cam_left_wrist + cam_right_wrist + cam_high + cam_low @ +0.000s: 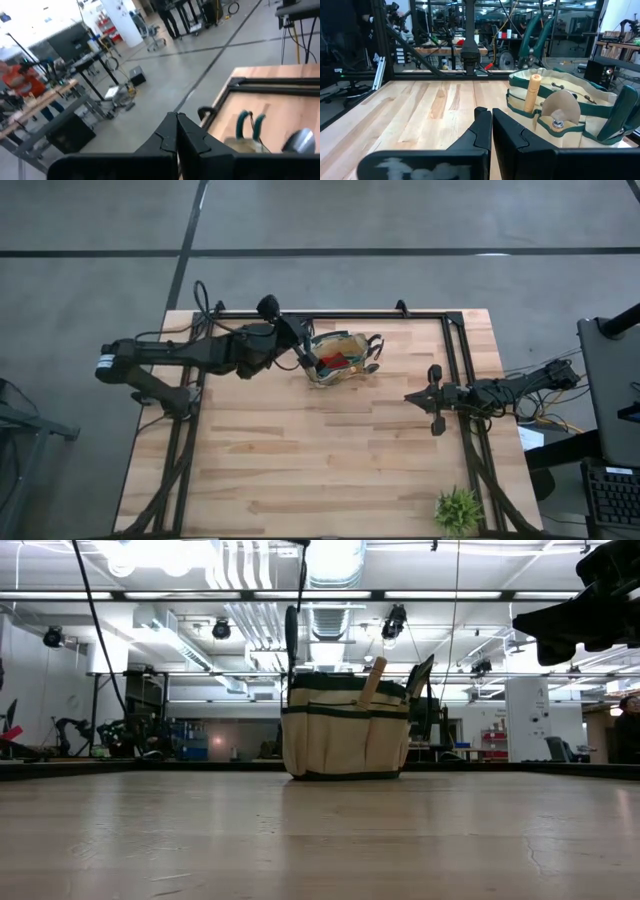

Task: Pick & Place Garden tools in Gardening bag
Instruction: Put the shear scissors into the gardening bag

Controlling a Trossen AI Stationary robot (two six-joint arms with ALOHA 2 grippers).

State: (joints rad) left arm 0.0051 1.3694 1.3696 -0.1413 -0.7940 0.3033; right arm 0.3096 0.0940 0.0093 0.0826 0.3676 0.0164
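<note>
The tan gardening bag (pixel 343 358) with dark green trim stands on its base at the table's far middle. A red item (pixel 335 363) lies inside it. A wooden trowel handle (pixel 534 92) and a silver blade (pixel 560 109) stick up from it, and the bag also shows in the low view (pixel 345 730). My left gripper (pixel 308 358) is high above the table, to the left of the bag; its fingers (pixel 176 120) are shut with nothing between them. My right gripper (pixel 412 396) is to the right of the bag, shut and empty, and points toward it in the right wrist view (pixel 490 114).
A small green plant (pixel 458 510) stands at the near right edge. A black frame (pixel 455 340) runs along the table's far and side edges. In the low view a dark upright part (pixel 291 640) rises above the bag's left rim; I cannot tell what it is. Bare wood (pixel 300 450) lies toward the near edge.
</note>
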